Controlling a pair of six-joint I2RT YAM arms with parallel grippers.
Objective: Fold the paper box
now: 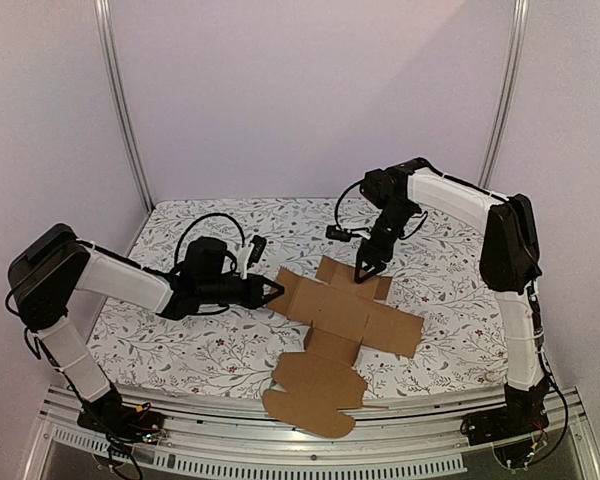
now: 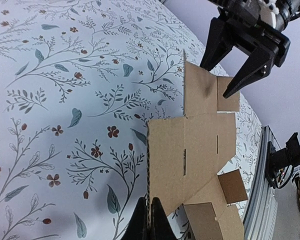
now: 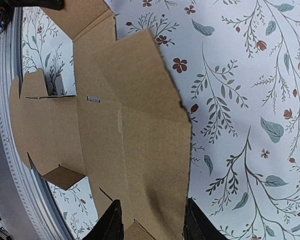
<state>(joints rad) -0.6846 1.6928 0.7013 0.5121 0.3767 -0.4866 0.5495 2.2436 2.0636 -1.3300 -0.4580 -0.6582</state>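
A flat, die-cut paper box (image 1: 345,320) of plain brown kraft cardboard lies spread open on the bench (image 1: 200,350). The bench is covered in a white cloth printed with thin leafy sprigs and small red flowers. The card is matte and unprinted. It is cut into a cross-like outline of squarish panels joined by pressed creases, with short slits and angled tabs along its edges. Its nearest panel, with clipped corners, overhangs the ribbed metal rail (image 1: 230,425) at the bench's front.

The black left fingers (image 1: 273,291) are pressed tight together. In the left wrist view the thin raw edge of the box's side panel runs straight into the seam between their tips (image 2: 149,225), so they pinch that edge. Ahead of those tips the sheet stretches away flat. Just off to one side of them a small square flap (image 2: 232,186) stands part-raised on its crease.

The right fingers (image 1: 365,268) stand parted and point down at the far flap, across the sheet from the left fingers. In the right wrist view the brown panel fills the gap between the two dark tips and runs on ahead of them. One tip (image 3: 111,220) is over the card. The other sits just past the rough cut edge, over the cloth. It cannot be told whether either tip touches the card.
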